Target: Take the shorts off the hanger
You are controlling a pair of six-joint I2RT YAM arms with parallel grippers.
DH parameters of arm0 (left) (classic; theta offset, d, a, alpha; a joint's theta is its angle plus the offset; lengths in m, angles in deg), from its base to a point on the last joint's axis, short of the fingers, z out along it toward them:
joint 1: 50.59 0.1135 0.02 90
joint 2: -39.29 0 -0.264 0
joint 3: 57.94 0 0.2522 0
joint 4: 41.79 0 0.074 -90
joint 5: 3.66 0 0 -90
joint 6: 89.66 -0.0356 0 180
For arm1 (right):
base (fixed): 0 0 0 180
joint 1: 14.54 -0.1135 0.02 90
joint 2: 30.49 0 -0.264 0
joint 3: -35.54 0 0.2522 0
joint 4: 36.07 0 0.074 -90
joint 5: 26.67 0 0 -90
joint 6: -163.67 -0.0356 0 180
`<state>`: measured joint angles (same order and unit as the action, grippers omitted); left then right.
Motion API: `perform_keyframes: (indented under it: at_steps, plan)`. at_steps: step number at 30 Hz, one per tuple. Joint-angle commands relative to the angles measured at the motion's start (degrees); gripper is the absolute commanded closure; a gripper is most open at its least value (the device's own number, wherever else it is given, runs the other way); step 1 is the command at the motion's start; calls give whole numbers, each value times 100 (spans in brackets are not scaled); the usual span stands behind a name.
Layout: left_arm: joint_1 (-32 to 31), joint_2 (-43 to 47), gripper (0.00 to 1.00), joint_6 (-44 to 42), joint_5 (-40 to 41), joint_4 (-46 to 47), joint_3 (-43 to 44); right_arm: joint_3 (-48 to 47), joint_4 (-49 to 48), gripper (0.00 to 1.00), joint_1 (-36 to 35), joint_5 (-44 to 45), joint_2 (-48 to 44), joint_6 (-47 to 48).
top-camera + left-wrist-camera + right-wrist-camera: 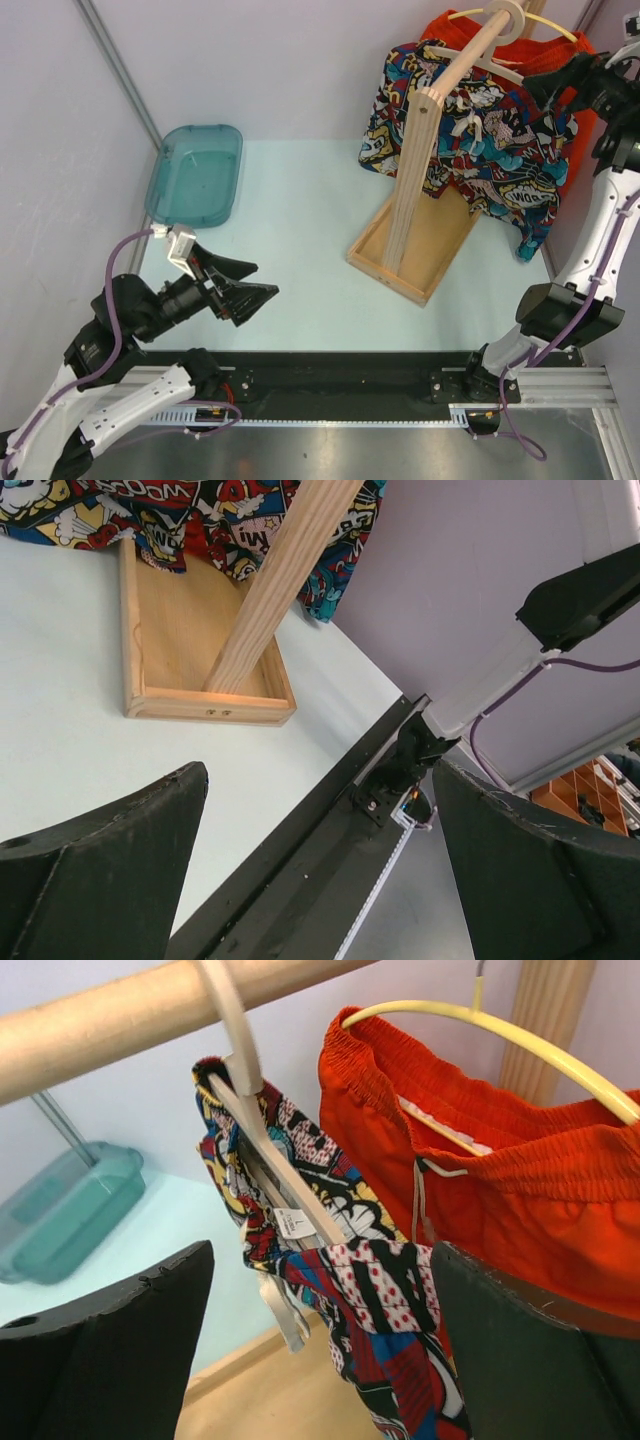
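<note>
Item one, closest to the lens: the two broad black fingers (110,1340) of the right gripper (320,1260), spread wide and clasping nothing, raised level with the top of the rack at the far right of the table. Directly ahead of them I see the multicoloured comic-print shorts (370,1320) in blue, red, yellow and black fabric. They are draped over a pale wooden hanger (265,1145) hooked on a round horizontal wooden bar (120,1010); a white size label and a white drawstring hang at the waistband. Just beside them, to the right, the plain bright orange-red shorts (520,1200), with gathered elastic waistband and white drawstring, hang on a thin yellow hanger (500,1030). Both pairs are on their hangers. In the overhead view I see that the bar belongs to a light wooden rack (415,180), whose upright post stands in a shallow rectangular wooden tray base (400,268) on the pale blue-green table (300,240). The comic-print pair hangs to the front and the orange-red pair behind it, toward the wall. Item two: the left gripper (266,278), black, fingers likewise parted and empty, held above the near left of the table, well apart from the rack, its camera looking across at the tray base. Item three: a translucent teal plastic tub (195,172) with rounded corners, at the far left of the table.
</note>
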<state>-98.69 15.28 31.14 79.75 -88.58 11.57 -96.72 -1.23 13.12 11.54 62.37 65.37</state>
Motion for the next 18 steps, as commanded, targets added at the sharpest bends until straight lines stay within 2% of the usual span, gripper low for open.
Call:
perform_keyframes:
  at_steps: [1,9,13,18]
  plan:
    - [-15,-340,0,-163,53,342,191,-315,547,5,-252,433,57,1075]
    - [-16,-587,0,-84,114,456,191,-183,230,8,-490,293,145,1733]
    - [-16,-605,1,-75,175,439,200,-112,195,17,-481,-6,189,2016]
    - [-7,-701,1,-5,202,386,235,169,-200,21,-516,-15,189,2007]
